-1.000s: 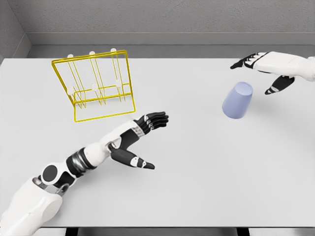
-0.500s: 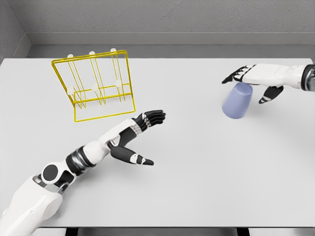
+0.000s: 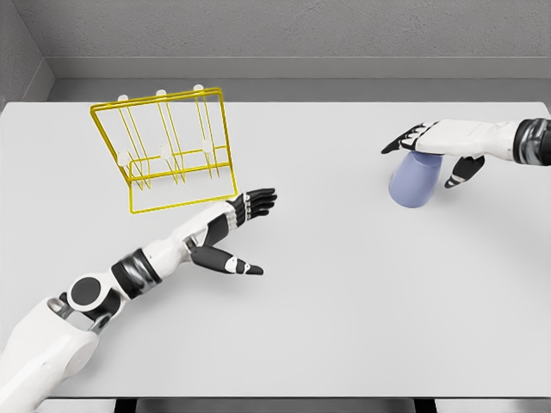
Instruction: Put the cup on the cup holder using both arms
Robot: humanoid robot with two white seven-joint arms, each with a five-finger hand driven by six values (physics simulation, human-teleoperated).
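We see a white desk (image 3: 344, 327) filling most of the view, grey wall behind. Far left on it stands the cup holder (image 3: 168, 155), a yellow wire rack w/ upright pegs, leaning a bit. The left arm comes in from the near left; its left hand (image 3: 228, 232) is spread, fingers out, thumb apart, holding nothing, just near of the rack's right corner. Vs 1 s ago it has pulled back a little to the left.

The cup (image 3: 416, 178), pale lavender & plain, sits on the desk's right side, well apart from the rack. It looks upside down: narrow closed end up, wide end down.

The right hand (image 3: 439, 146) is now over the cup's top end, fingers spread left, thumb down its right side; 1 s ago it was farther right & clear. We can't tell if it's touching.
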